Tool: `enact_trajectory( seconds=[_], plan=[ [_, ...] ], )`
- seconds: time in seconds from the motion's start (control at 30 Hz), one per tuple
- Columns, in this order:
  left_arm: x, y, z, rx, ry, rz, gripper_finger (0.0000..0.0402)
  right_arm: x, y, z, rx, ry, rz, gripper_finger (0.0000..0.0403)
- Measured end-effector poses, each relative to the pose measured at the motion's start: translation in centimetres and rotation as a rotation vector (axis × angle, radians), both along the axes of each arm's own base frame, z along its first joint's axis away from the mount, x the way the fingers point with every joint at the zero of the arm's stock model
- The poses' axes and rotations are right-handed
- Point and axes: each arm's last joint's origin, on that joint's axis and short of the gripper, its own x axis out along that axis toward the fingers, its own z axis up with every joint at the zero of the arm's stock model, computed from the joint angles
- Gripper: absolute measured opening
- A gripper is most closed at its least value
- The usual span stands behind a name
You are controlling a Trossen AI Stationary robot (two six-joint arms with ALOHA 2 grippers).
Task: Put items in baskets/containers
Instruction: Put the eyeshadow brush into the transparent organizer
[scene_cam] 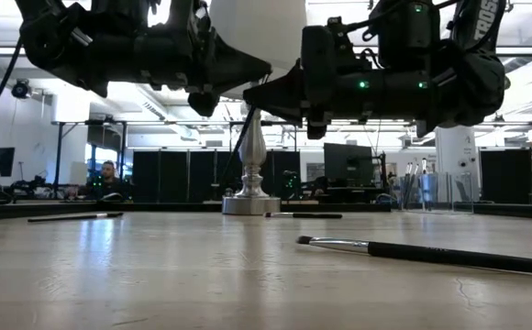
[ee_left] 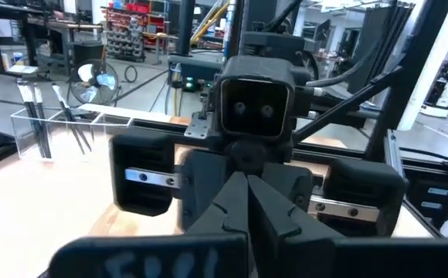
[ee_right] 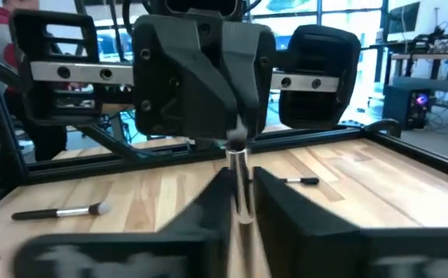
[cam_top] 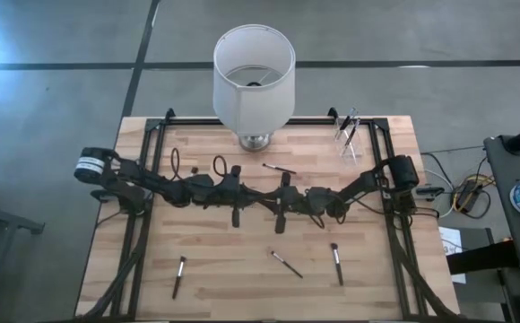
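Note:
Both arms meet tip to tip in mid-air over the table's middle. My left gripper (cam_top: 253, 197) (ee_left: 247, 205) and my right gripper (cam_top: 267, 201) (ee_right: 241, 201) face each other, both shut, with one thin makeup brush (ee_right: 241, 181) between them. Several more brushes lie flat on the wood: near the front edge (cam_top: 179, 276), (cam_top: 287, 263), (cam_top: 337, 263) and by the lamp base (cam_top: 278, 168). The small clear cup (cam_top: 348, 135) (ee_left: 46, 127) stands at the far right corner with several brushes upright in it. My left gripper comes level from the table's left; its fingertips (ee_right: 235, 137) close on the brush's end that points away from the right gripper. The left wrist view does not show the brush between the fingers. The brush is clear of the table. My right gripper pinches the brush at its silvery ferrule (ee_right: 242, 166) between the two fingers, coming level from the table's right. The fingers lie across the brush, whose handle hangs down steeply below their tips. It hangs well above the table.
A big white lampshade (cam_top: 253, 76) on a metal base (scene_cam: 251, 202) stands at the far middle edge. Black frame rails (cam_top: 152, 144) run along the table's left, right and far sides. A person (scene_cam: 108, 179) sits in the room behind.

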Motion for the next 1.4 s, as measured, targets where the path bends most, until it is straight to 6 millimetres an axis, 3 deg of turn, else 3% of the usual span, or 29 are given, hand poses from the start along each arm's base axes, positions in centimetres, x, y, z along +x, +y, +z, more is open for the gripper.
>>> enact_trajectory(
  seconds=[0.07, 0.3, 0.43, 0.53, 0.73, 0.9, 1.13, 1.4],
  plan=[
    [0.0, 0.1, 0.0, -0.011, -0.001, 0.004, 0.0000, -0.1, 0.0, -0.1, -0.004, 0.004, -0.005, 0.0021],
    [-0.5, 0.0, 0.5, -0.023, -0.010, -0.005, 0.0027, -1.3, -0.3, -0.1, 0.000, 0.034, -0.039, 0.0016],
    [-2.0, 0.2, 0.8, 0.010, -0.020, 0.003, 0.0049, -3.4, -0.9, 1.1, -0.011, 0.094, -0.099, 0.0015],
    [-3.8, 0.3, 0.7, 0.057, -0.027, 0.006, 0.0054, -5.7, -1.9, 3.1, -0.010, 0.145, -0.204, 0.0014],
    [-6.9, 0.5, -0.1, 0.061, -0.056, 0.019, 0.0045, -11.7, -5.3, 7.2, 0.046, 0.328, -0.525, 0.0014],
    [-8.0, 0.7, 0.1, 0.067, -0.085, 0.057, 0.0014, -16.9, -8.9, 9.8, 0.113, 0.339, -0.814, 0.0014],
    [-8.1, 0.7, 0.2, 0.062, -0.088, 0.057, 0.0001, -21.8, -13.5, 10.7, 0.236, 0.310, -1.039, 0.0014],
    [-8.1, 0.7, 0.1, 0.055, -0.082, 0.050, 0.0000, -23.6, -17.3, 9.2, 0.396, 0.342, -1.098, 0.0014]
  ],
)
